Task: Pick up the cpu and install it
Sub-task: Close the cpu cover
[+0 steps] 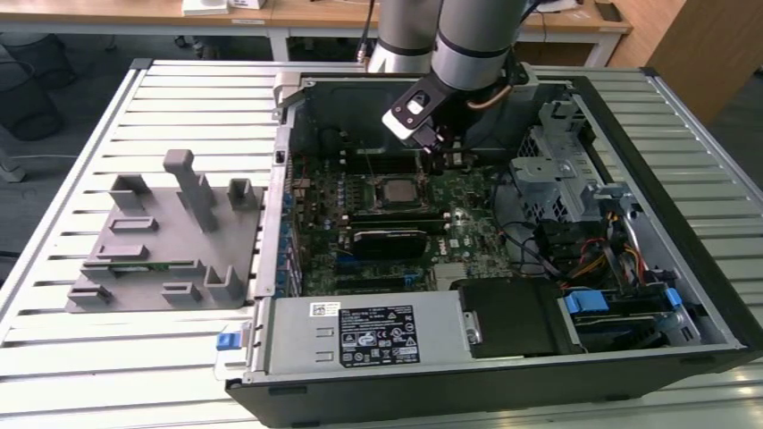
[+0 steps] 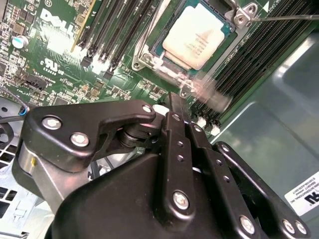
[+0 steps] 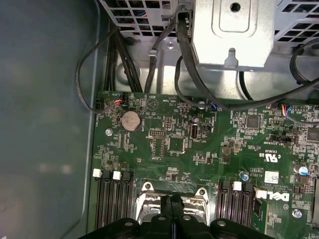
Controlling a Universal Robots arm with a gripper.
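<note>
The cpu (image 2: pixel 198 36), a silvery-white square with a thin rim, lies flat in the motherboard socket (image 2: pixel 149 62), framed by metal. In the exterior view the cpu (image 1: pixel 394 189) sits mid-board inside the open computer case. My gripper (image 1: pixel 437 150) hangs just above the board, a little behind the socket. In both wrist views its black fingers are pressed together with nothing between them: the gripper (image 2: pixel 175 103) is shut and its tips stand beside the socket's edge, apart from the chip. In the first wrist view the gripper (image 3: pixel 172 203) covers part of the socket frame (image 3: pixel 149 191).
Black memory slots (image 3: pixel 109 199) flank the socket on both sides. A metal drive cage (image 1: pixel 555 170) and loose cables (image 1: pixel 596 250) fill the exterior view's right of the case. A grey fixture with upright blocks (image 1: pixel 167 232) stands on the slatted table, outside the case.
</note>
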